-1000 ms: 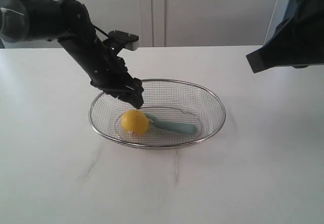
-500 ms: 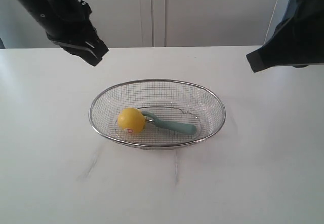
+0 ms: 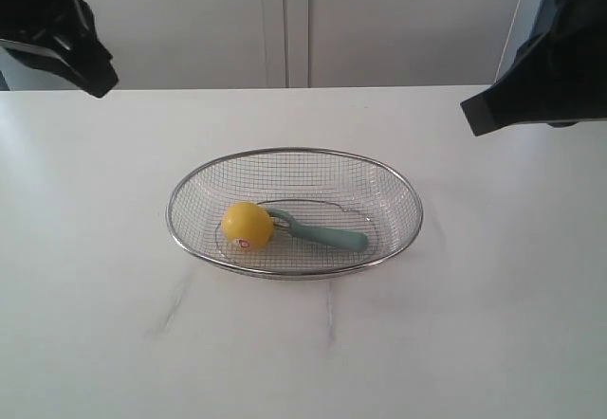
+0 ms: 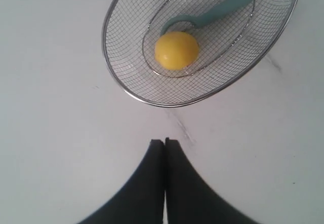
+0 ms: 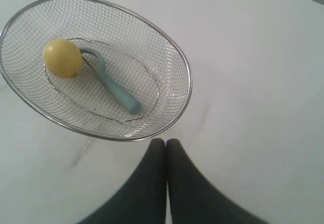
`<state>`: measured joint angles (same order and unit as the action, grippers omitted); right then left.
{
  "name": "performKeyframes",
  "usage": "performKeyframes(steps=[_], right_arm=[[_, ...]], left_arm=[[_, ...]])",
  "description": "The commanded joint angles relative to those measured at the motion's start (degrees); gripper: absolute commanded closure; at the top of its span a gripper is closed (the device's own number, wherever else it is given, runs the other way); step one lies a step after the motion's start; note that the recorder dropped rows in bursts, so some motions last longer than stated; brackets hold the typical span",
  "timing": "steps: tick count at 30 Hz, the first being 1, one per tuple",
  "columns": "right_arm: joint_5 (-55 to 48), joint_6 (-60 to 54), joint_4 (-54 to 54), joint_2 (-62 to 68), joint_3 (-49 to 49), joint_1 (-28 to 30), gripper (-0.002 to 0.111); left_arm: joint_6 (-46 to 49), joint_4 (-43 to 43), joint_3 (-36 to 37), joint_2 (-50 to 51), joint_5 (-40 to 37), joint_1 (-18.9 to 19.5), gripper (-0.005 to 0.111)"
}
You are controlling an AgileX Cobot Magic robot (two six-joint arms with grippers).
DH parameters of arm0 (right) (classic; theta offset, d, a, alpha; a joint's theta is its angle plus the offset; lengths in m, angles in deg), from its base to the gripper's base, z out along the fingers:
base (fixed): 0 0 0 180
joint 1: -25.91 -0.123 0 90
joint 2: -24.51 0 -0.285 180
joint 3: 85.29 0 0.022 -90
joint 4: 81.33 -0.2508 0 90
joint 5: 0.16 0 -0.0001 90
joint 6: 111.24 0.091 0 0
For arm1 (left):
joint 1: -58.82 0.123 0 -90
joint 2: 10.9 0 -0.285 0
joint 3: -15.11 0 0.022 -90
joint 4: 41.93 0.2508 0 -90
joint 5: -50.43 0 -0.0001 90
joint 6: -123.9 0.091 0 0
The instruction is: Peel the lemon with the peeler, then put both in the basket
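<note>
My left gripper (image 4: 165, 143) and right gripper (image 5: 165, 142) are pressed closed, empty. Bumping the basket (image 3: 379, 191) could roll the lemon (image 3: 248, 226), shifting the peeler (image 3: 322, 236).

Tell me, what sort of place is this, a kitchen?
Likely a robot test bench dressed like a kitchen counter, not a home kitchen: a white veined table before plain cabinet doors, a wire basket holding a lemon and a peeler, and black robot arms on both sides.

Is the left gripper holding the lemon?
No, the lemon lies in the basket beside the peeler, while the left gripper is shut on nothing, outside the basket.
</note>
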<state>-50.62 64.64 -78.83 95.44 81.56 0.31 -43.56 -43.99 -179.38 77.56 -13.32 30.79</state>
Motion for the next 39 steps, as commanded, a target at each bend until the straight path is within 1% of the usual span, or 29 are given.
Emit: performKeyframes(steps=[1,33,39], right_arm=[[0.43,-0.02,0.23,-0.37,-0.24,-0.03,0.108],[0.43,-0.02,0.23,-0.37,-0.24,-0.03,0.108],[0.43,-0.02,0.23,-0.37,-0.24,-0.03,0.108]], left_arm=[[-0.28,0.98,0.33,-3.29,-1.44,-0.10,0.107],[-0.28,0.98,0.33,-3.98,-0.28,-0.10,0.107],[-0.28,0.98,0.33,-6.70,-0.28,-0.10,0.107]])
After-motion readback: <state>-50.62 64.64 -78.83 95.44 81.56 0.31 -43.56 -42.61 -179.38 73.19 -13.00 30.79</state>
